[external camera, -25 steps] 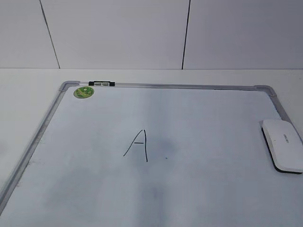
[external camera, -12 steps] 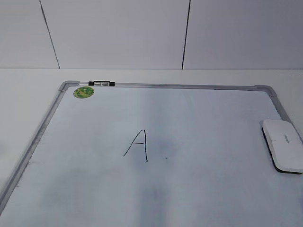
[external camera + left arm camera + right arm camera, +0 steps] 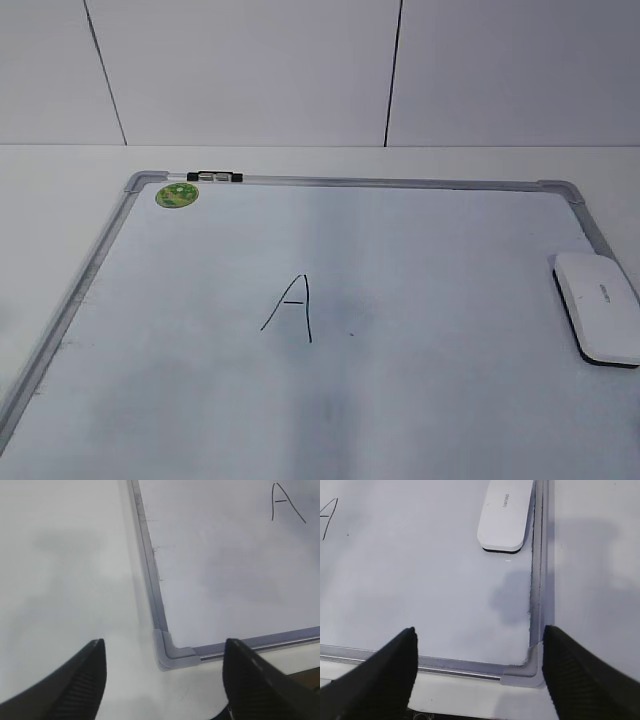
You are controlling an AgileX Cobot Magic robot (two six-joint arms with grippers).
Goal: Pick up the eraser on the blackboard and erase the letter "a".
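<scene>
While both arms hung low at 6 o'clock, the left end effector [image 3: 162,680] stood spread apart over the board's [image 3: 450,260] near left corner, and the right end effector [image 3: 477,672] stood equally spread over the near right corner, each holding nothing. Farther off, the eraser [image 3: 598,305] lay flat at 3 o'clock against the right frame. A capital "A" [image 3: 290,307] sat mid-board. Beyond, at 11 o'clock, a green sticker [image 3: 176,194] and clip [image 3: 214,177] marked the far corner on the white worktop [image 3: 50,200].

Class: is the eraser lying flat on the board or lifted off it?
Flat: the eraser rests on the board, beside its frame, no gripper touching.
</scene>
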